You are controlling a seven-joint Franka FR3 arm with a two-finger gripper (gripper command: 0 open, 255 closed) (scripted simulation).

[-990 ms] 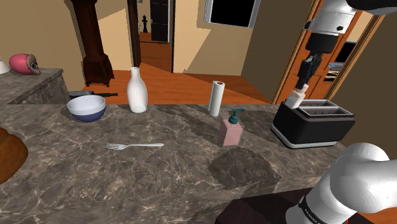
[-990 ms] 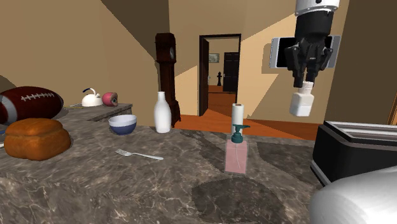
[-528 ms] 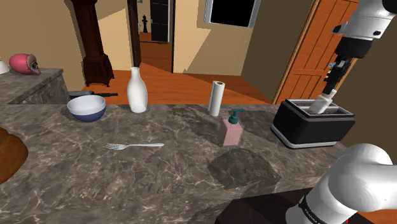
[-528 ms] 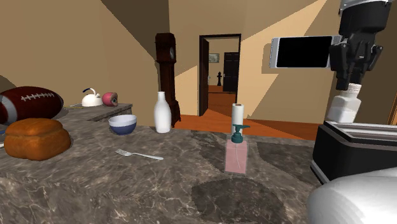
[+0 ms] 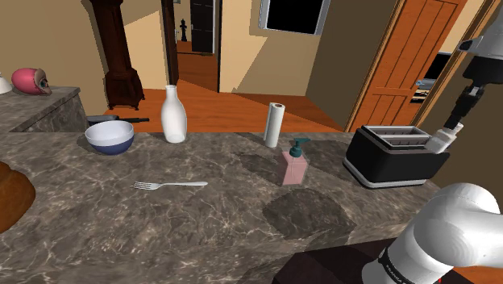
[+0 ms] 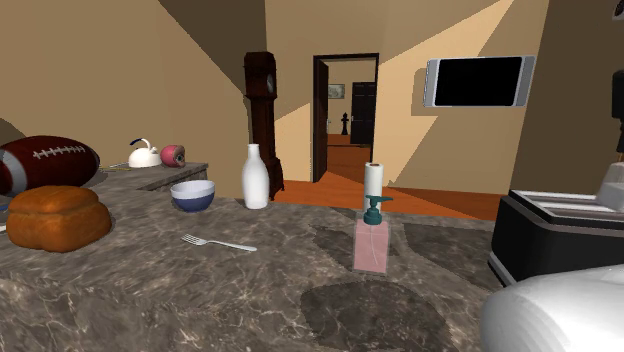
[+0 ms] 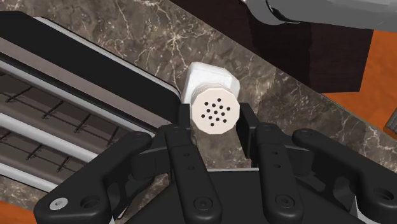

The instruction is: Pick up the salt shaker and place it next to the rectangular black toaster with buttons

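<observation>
Bowl (image 5: pixel 109 137), fork (image 5: pixel 169 185), bottle (image 5: pixel 174 115), soap dispenser (image 5: pixel 294 164)

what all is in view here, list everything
salt shaker: 1, white, in the gripper, beside the toaster's end
toaster: 1, black, counter at the shoulder view's right
soap dispenser: 1, pink with teal pump, mid counter
paper roll: 1, white, upright behind the soap dispenser
bottle: 1, white, far counter edge
bowl: 1, blue and white, beside the bottle
fork: 1, silver, lying flat on the counter
bread loaf: 1, brown, second exterior view's left
football: 1, brown, behind the bread loaf
kettle: 1, white, side ledge
counter: 1, grey-brown marble
gripper: 1, black, shut on the salt shaker
arm: 1, white
</observation>
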